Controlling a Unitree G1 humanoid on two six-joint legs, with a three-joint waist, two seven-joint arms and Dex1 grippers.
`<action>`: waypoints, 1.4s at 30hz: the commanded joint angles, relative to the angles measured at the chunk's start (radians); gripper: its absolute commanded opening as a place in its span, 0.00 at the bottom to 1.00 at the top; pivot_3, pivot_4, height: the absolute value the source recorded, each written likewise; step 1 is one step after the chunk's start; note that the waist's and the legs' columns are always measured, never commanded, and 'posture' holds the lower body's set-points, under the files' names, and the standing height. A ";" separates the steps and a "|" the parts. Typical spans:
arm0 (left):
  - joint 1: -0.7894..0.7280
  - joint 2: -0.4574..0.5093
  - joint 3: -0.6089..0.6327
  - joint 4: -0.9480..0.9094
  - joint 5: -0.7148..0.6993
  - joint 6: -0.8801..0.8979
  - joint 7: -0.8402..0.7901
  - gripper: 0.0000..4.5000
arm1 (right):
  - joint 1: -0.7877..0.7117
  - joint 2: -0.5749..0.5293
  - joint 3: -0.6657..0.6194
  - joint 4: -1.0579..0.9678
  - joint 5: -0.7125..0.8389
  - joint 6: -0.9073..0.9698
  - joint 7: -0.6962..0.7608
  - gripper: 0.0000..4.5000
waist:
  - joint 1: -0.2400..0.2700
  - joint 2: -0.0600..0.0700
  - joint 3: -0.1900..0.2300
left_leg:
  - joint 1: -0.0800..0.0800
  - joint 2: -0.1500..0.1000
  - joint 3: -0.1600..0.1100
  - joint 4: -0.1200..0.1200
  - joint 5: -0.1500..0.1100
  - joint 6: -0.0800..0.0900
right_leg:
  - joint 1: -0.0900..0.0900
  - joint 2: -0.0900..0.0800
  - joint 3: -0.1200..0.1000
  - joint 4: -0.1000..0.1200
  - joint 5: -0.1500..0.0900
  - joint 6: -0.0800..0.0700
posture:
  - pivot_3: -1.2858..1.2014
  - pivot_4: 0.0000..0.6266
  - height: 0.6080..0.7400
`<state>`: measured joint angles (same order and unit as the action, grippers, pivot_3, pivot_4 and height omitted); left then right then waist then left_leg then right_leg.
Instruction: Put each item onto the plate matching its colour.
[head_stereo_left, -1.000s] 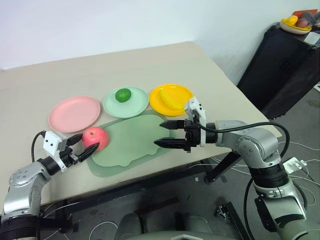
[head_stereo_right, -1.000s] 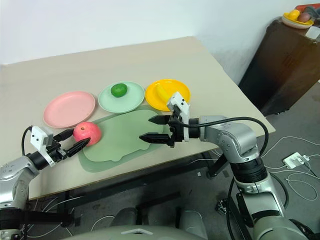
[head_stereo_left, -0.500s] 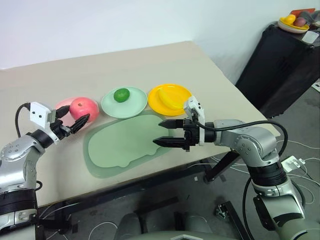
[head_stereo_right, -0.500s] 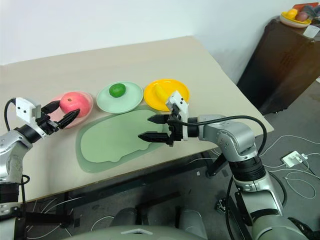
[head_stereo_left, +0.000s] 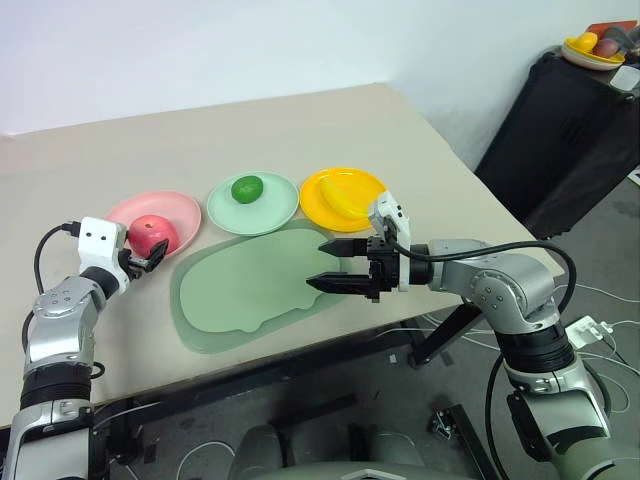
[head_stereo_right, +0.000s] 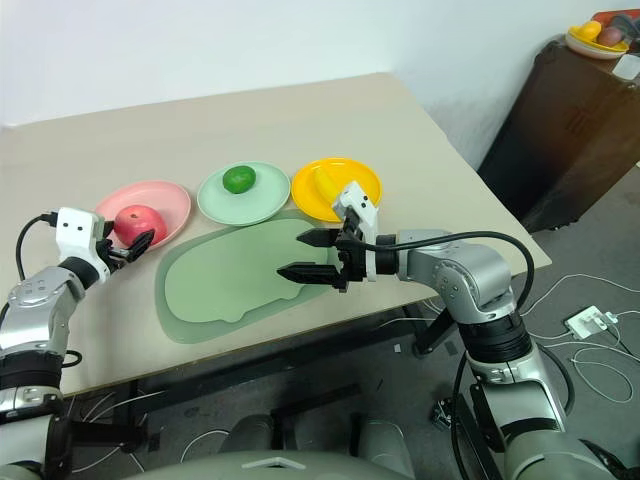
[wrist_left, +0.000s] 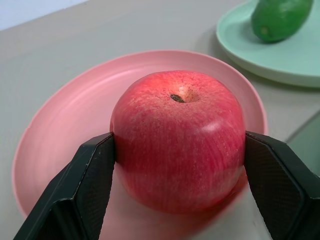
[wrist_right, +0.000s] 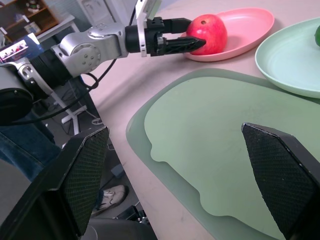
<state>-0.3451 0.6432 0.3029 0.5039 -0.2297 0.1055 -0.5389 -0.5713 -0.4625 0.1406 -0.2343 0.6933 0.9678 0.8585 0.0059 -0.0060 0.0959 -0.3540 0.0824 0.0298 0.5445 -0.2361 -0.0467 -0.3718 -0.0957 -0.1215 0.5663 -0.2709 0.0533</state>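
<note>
left gripper (wrist_left: 175, 165) has its two black fingers clamped on the sides of the round pink-red toy apple (head_stereo_left: 152, 234), stem dimple up, so it goes down upright. the apple is over the near part of the round shallow pink plastic plate (head_stereo_left: 128, 212); the left wrist view suggests it's resting on the plate or just above it, can't tell which. side grip leaves the underside free, so my guess is a plain release is all that's left here.

right gripper (head_stereo_left: 328, 266) hangs over the large pale green flat mat (head_stereo_left: 240, 290), jaws wide apart, holding nothing, pointing across toward the left arm. looks parked out of the way.

containers: mint green round plastic plate (head_stereo_left: 270, 208) holds the small dark green oval toy fruit (head_stereo_left: 246, 188). orange-yellow round plastic plate (head_stereo_left: 365, 186) holds the curved yellow toy banana (head_stereo_left: 340, 203). both colour matches look done, the apple is the last item. the three plates sit in a row on the beige table (head_stereo_left: 250, 130) behind the mat.
</note>
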 joint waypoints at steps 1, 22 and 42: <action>-0.037 0.016 0.026 0.016 -0.002 -0.001 0.029 0.79 | -0.013 0.000 -0.027 -0.027 0.022 -0.001 -0.001 1.00 | 0.001 0.000 0.000 | 0.000 0.000 0.000 0.000 0.000 0.000 | 0.000 0.000 0.000 0.000 0.000 0.000 | 0.52 0.24 1.00; 0.086 0.063 0.114 -0.254 -0.110 0.009 -0.059 1.00 | -0.006 -0.045 -0.048 -0.016 0.022 -0.012 0.032 1.00 | 0.005 -0.001 0.000 | 0.000 0.000 0.000 0.000 0.000 0.000 | 0.000 0.000 0.000 0.001 0.001 0.000 | 0.52 0.24 1.00; 0.395 0.200 0.215 -0.332 -0.291 -0.095 -0.642 1.00 | 0.036 -0.298 -0.123 0.138 -0.102 -0.233 0.237 1.00 | 0.006 0.003 0.004 | 0.000 0.000 0.001 0.000 -0.002 -0.003 | -0.002 -0.001 0.000 -0.004 -0.003 0.000 | 0.52 0.24 1.00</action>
<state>0.0498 0.8277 0.4973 0.1700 -0.5110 0.0462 -1.1580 -0.5338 -0.7553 0.0541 -0.0728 0.5905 0.7575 1.0894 0.0122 -0.0030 0.0998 -0.3540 0.0827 0.0311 0.5438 -0.2380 -0.0501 -0.3740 -0.0968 -0.1218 0.5622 -0.2739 0.0537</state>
